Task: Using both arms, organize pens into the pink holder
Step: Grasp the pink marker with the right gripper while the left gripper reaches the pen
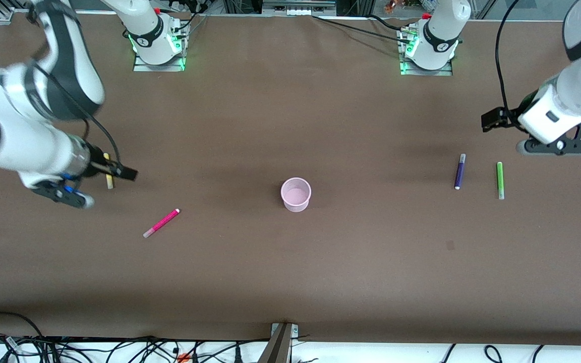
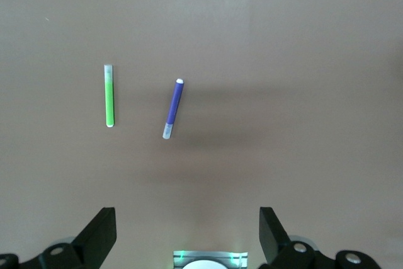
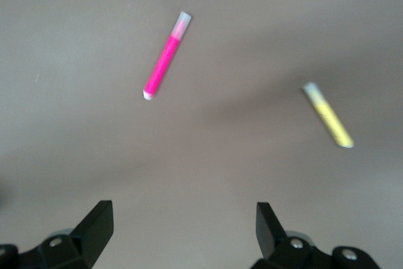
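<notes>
- Front view layout: the pink cup [image 1: 295, 194] stands upright near the middle of the brown counter [image 1: 290, 282], with no pens in it.
- Right tool [image 1: 100, 182]: it hangs over the right arm's end of the counter, fingers spread wide and holding nothing. In the right wrist view both fingertips [image 3: 97, 218] show with only bare counter between them.
- Pens at the right arm's end: the yellow pen [image 1: 108, 171] lies flat just beside this tool and is partly covered by it in the front view. The pink pen [image 1: 161, 223] lies flat nearer the front camera and closer to the cup, its long axis set diagonally.
- Left tool [image 1: 555, 146]: it hangs over the left arm's end of the counter, fingers equally wide apart and empty, as the left wrist view confirms [image 2: 186, 234].
- Pens at the left arm's end: the purple pen [image 1: 460, 171] and the green pen [image 1: 500, 180] lie flat and side by side without touching. Their long axes run roughly toward the front camera. The purple pen is the closer of the two to the cup.
- Governing relation: each arm has two pens on its own side. The yellow pen is closest to the right tool; the purple pen is closest to the left tool.
- Judgement: no pen is grasped yet. Each tool must probably descend with its fingers set across a pen's long axis.
</notes>
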Available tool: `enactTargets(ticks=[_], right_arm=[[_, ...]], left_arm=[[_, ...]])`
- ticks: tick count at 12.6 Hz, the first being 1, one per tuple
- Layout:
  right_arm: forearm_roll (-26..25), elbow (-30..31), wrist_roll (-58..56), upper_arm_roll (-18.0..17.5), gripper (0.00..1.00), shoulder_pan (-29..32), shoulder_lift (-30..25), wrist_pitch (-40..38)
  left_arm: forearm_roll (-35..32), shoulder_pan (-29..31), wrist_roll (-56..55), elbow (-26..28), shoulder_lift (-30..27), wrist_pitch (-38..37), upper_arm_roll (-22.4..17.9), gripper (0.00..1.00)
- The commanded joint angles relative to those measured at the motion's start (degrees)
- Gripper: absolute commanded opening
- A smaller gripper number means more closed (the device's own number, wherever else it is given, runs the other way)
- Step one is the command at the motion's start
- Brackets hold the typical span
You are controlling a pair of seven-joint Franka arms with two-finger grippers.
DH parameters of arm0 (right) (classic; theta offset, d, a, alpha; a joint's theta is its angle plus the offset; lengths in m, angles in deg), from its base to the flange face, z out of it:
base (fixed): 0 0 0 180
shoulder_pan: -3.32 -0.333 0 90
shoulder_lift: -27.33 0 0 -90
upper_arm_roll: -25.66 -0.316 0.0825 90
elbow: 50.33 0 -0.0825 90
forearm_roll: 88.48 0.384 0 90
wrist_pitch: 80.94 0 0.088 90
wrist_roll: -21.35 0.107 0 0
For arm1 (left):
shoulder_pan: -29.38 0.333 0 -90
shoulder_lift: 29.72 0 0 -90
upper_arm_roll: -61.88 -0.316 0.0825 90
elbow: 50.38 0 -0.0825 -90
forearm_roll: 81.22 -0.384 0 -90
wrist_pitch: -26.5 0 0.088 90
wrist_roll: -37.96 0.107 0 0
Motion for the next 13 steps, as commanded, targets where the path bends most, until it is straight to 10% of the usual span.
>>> enactTargets(ticks=[1,6,13], right_arm=[[1.1,0.5,5.8,-0.1,0.99,0.0,5.5,7.4],[1.1,3.0,10.8,-0.2,0.93,-0.2,13.9,21.9],[1.1,3.1,11.3,-0.2,0.56,-0.7,19.1,32.1]], left_arm=[[-0.1,2.3,7.0,-0.7,5.5,6.1,0.2,1.00],[-1.3,5.2,15.4,8.8,9.3,24.3,0.2,1.00],[-5.1,5.9,16.2,27.3,11.8,51.9,0.2,1.00]])
